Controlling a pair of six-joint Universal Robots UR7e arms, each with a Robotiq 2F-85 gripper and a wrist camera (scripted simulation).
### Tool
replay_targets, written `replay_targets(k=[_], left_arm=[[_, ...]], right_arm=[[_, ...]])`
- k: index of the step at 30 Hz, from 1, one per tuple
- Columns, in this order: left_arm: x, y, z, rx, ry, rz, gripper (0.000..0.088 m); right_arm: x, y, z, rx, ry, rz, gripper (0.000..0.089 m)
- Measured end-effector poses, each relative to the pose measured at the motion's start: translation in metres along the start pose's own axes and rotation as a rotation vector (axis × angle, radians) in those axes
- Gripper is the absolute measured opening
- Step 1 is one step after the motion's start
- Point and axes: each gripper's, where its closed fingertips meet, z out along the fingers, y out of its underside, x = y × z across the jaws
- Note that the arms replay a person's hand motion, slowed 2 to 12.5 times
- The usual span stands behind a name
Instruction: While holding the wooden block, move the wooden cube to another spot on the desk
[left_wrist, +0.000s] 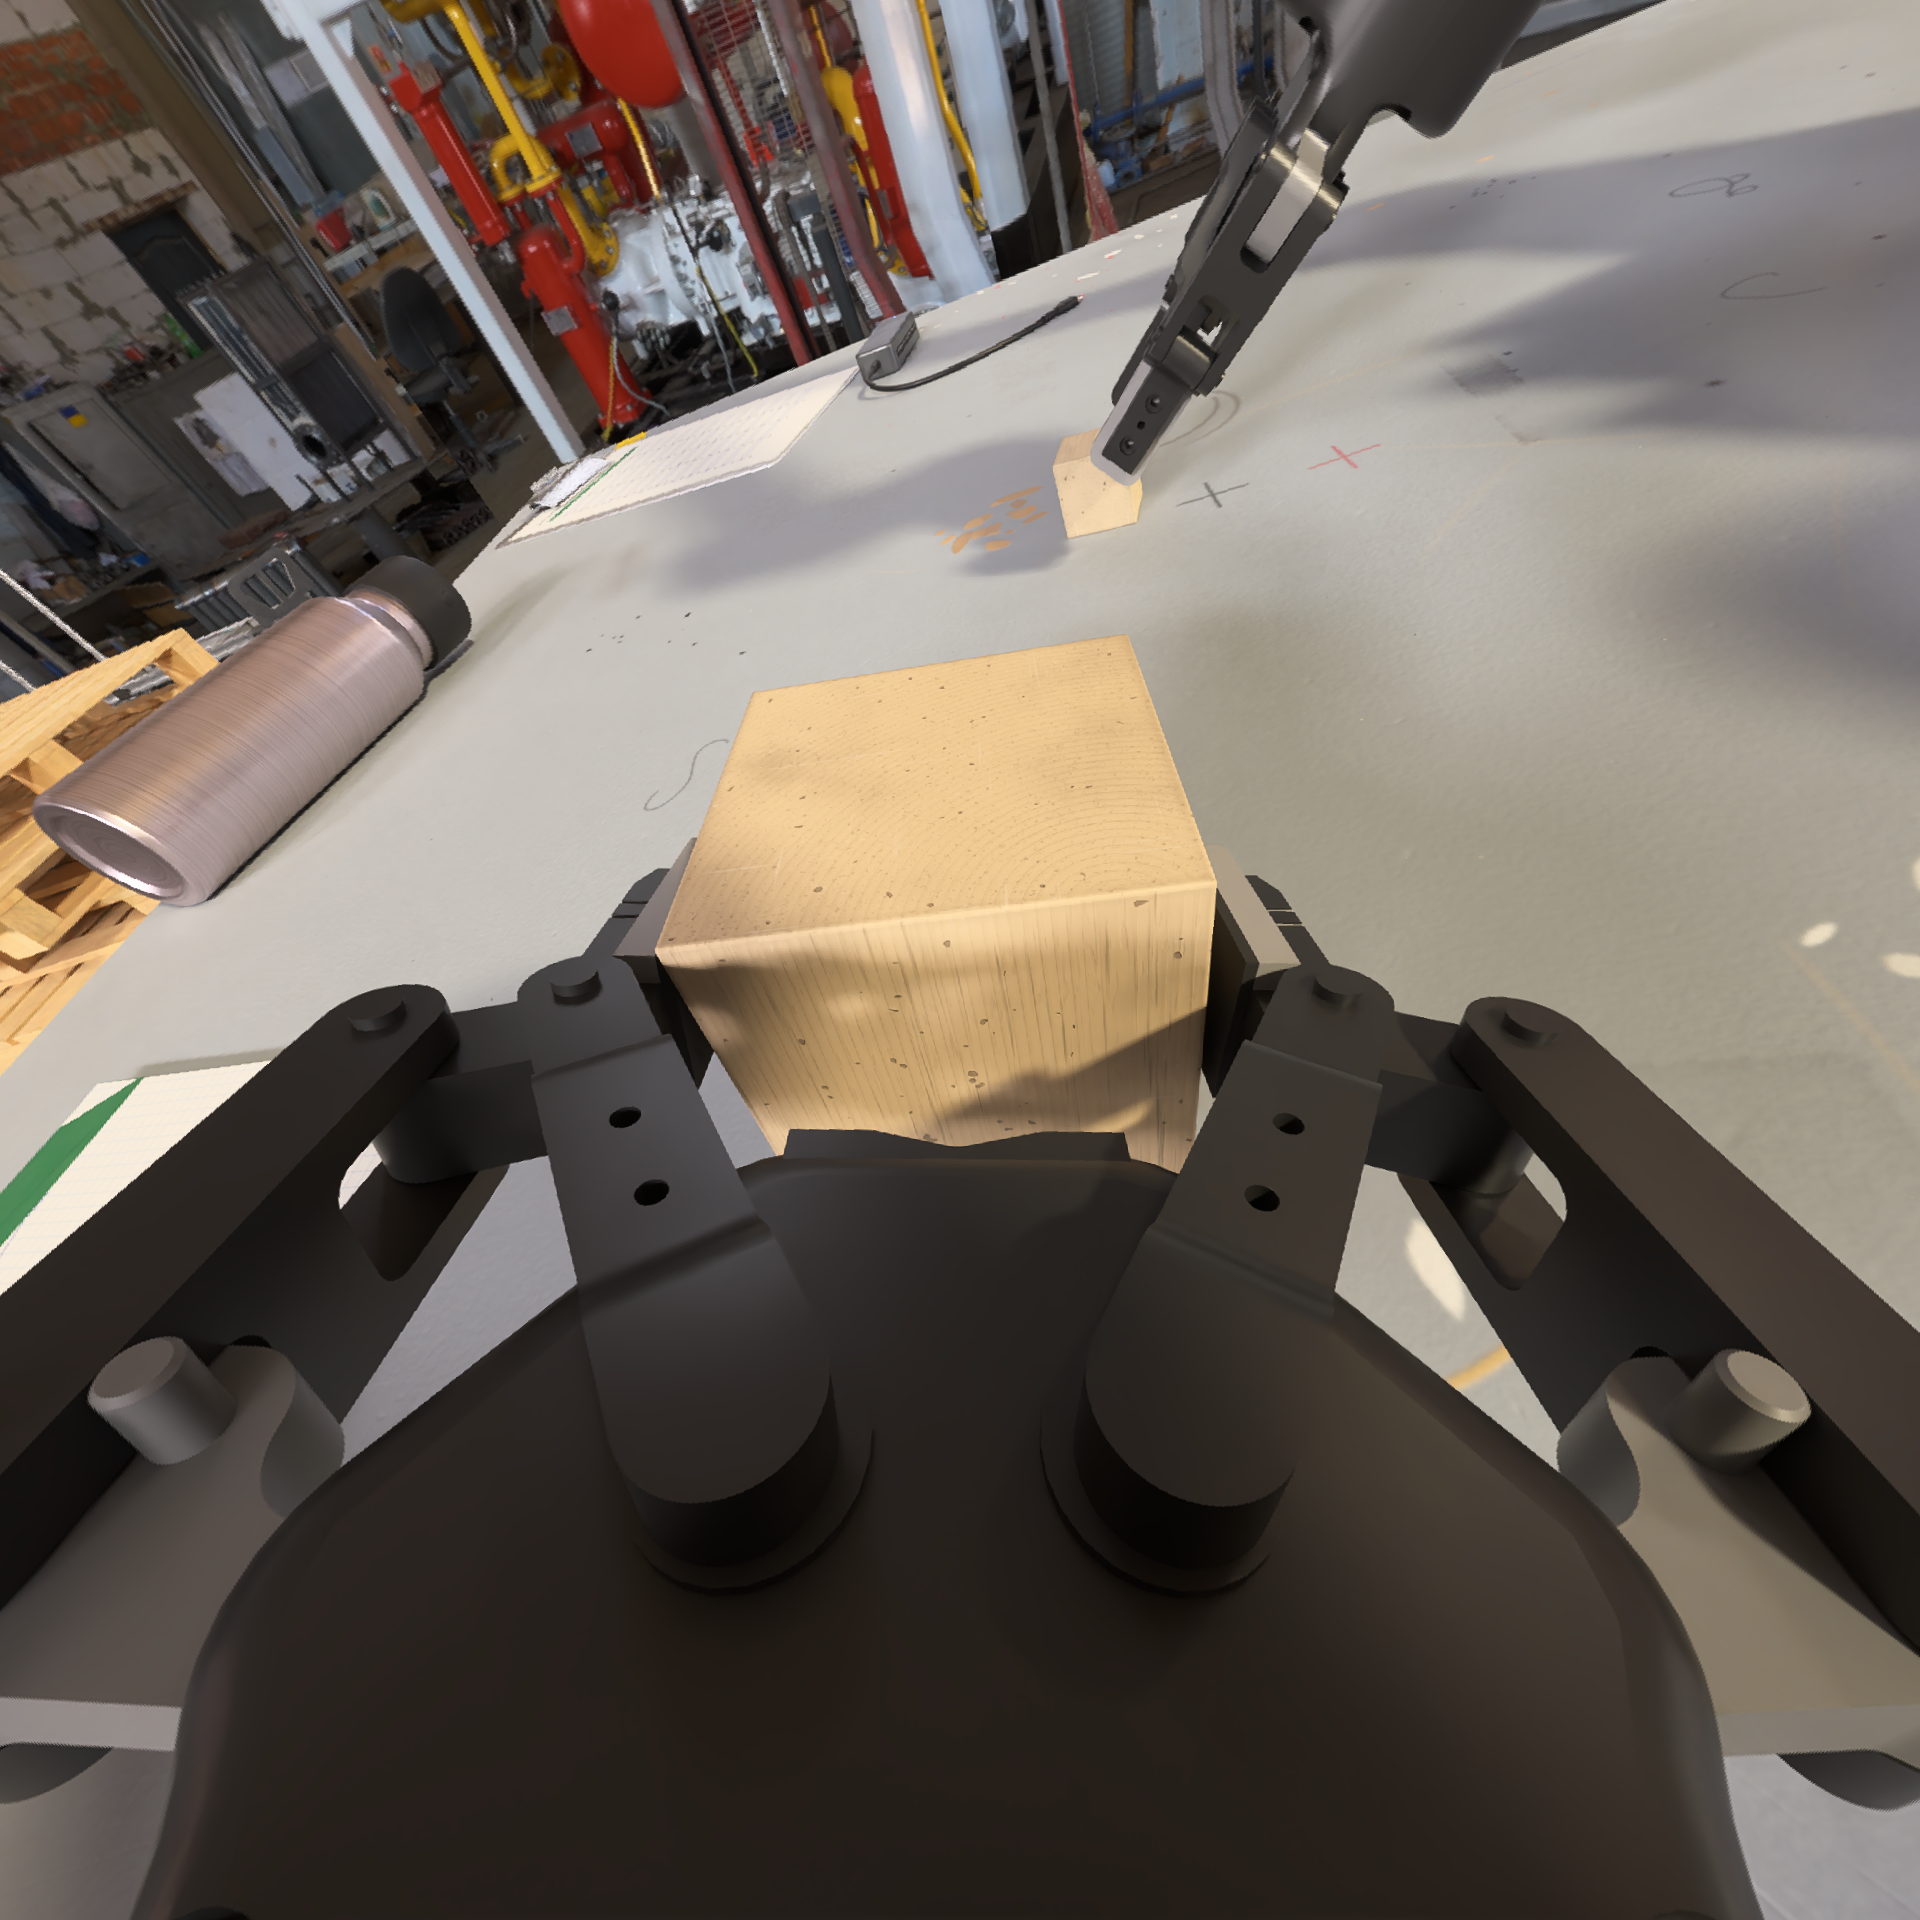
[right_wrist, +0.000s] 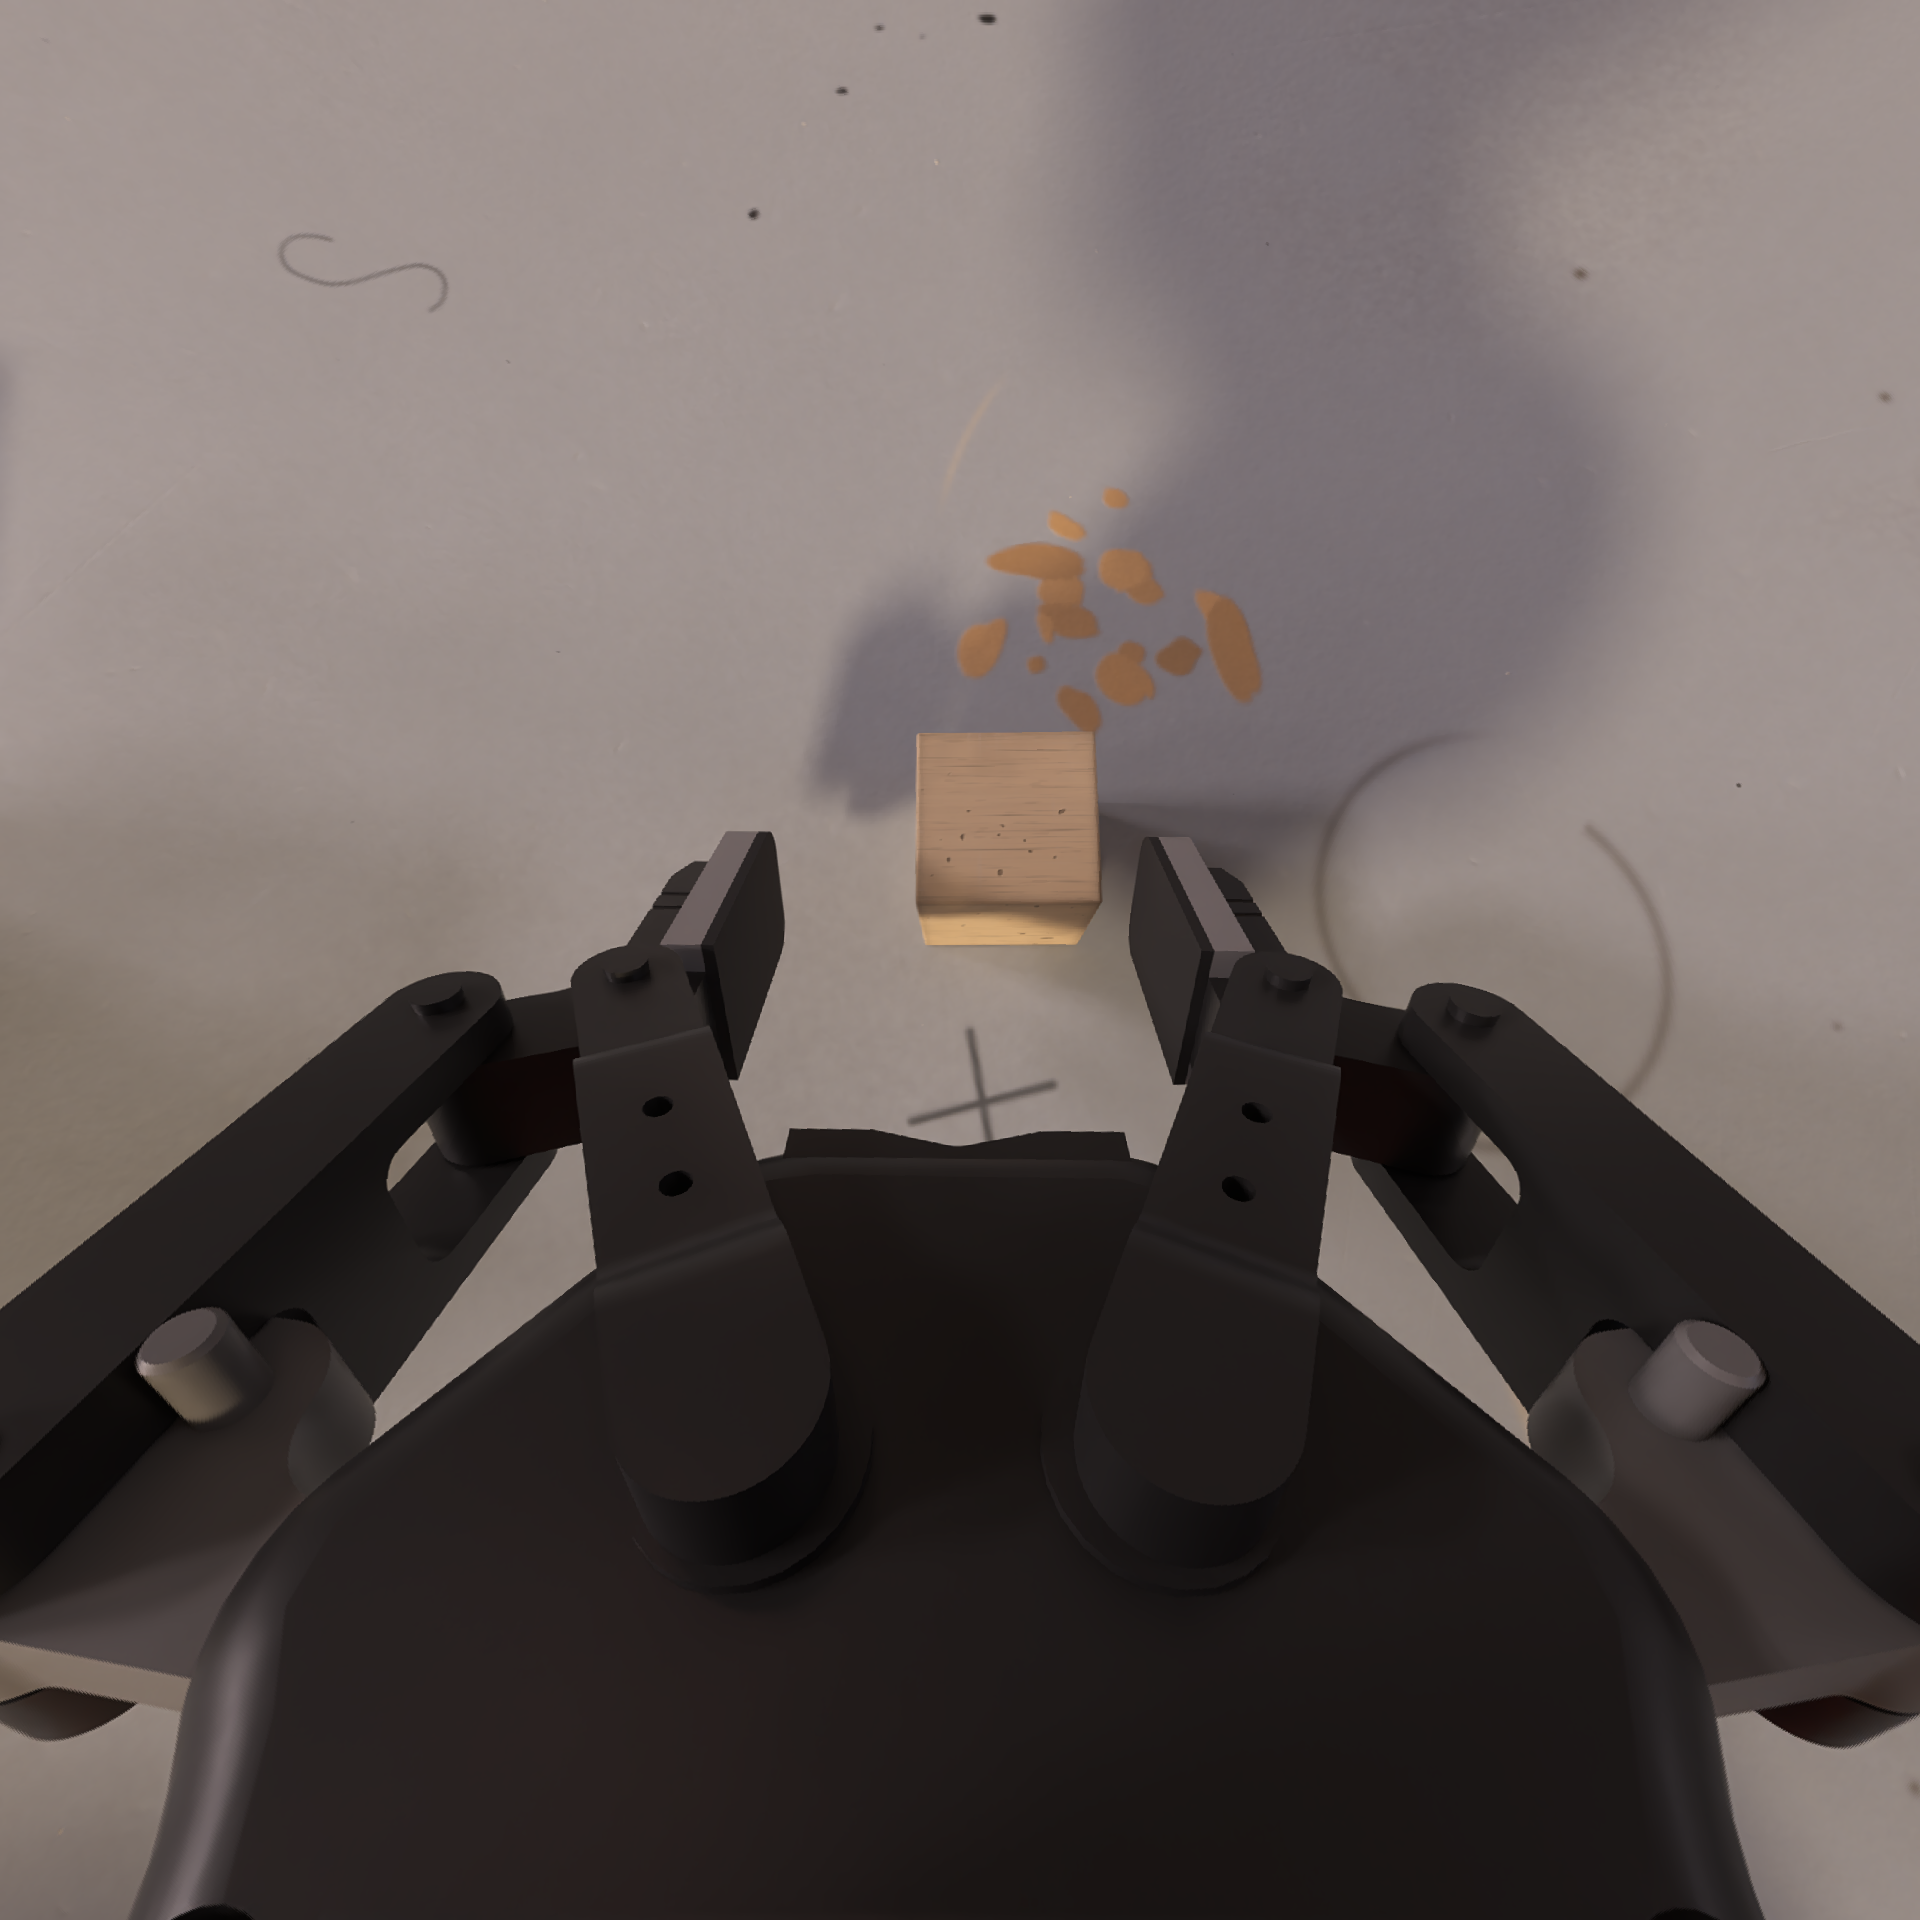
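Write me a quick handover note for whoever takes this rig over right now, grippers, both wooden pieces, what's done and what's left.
Left gripper: shut on the wooden block, pads on both its sides.
Right gripper: open, above the wooden cube, not gripping it.
The cube sits on the desk by orange flecks and a black cross mark.
Done: block held.
Left: grasp the cube, shift it elsewhere.

i can read no words, brands or numbers from here. the only signs i see are hand-drawn marks on the worktop (left_wrist: 1558, 644): a dark cross (left_wrist: 1214, 496) and a red cross (left_wrist: 1344, 455) beside it, a thin s-shaped squiggle (right_wrist: 364, 272), and a drawn circle outline (right_wrist: 1496, 914). the white sheet (left_wrist: 686, 457) at the far edge carries a dot pattern too small to make out.
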Motion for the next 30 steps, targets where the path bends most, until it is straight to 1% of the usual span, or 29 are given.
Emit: replay_targets(k=[5, 12, 30], left_arm=[[0.0, 0.0, 0.0, -0.002, 0.0, 0.005, 0.0697], [0.001, 0.0, 0.0, -0.002, 0.001, 0.01, 0.0697], [0.001, 0.0, 0.001, -0.004, 0.002, 0.018, 0.0697]], right_arm=[[0.005, 0.0, 0.006, -0.027, 0.012, 0.009, 0.0614], [0.009, -0.002, 0.012, -0.043, 0.019, 0.018, 0.0615], [0.012, 0.001, 0.021, -0.109, 0.04, -0.018, 0.0598]])
